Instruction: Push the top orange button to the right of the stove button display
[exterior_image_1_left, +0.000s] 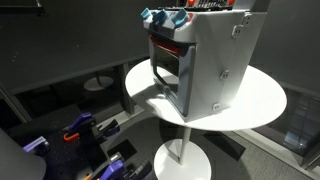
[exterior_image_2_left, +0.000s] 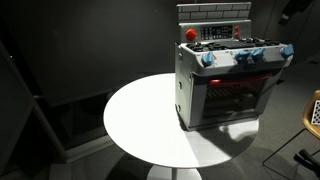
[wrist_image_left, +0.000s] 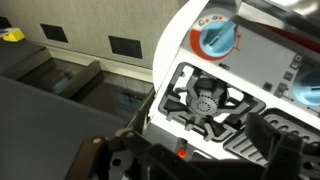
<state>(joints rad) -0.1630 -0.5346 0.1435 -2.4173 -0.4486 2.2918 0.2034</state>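
Observation:
The grey toy stove (exterior_image_2_left: 225, 85) stands on a round white table (exterior_image_2_left: 140, 120) and shows in both exterior views (exterior_image_1_left: 205, 60). Its back panel holds a dark button display (exterior_image_2_left: 212, 32) with a red button to its left and small orange buttons (exterior_image_2_left: 237, 31) to its right. Blue knobs (exterior_image_2_left: 245, 55) line the front edge. In the wrist view my gripper (wrist_image_left: 195, 152) hangs over the stove top, above a black burner (wrist_image_left: 205, 100). Its dark fingers stand apart with nothing between them. A blue and red knob (wrist_image_left: 215, 38) lies beyond. An orange button shows at the bottom of the wrist view.
The table's edge (exterior_image_1_left: 270, 110) lies close around the stove. Purple and black equipment (exterior_image_1_left: 85, 135) sits on the floor below. Dark walls surround the scene. A chair (exterior_image_2_left: 313, 110) stands at the right edge.

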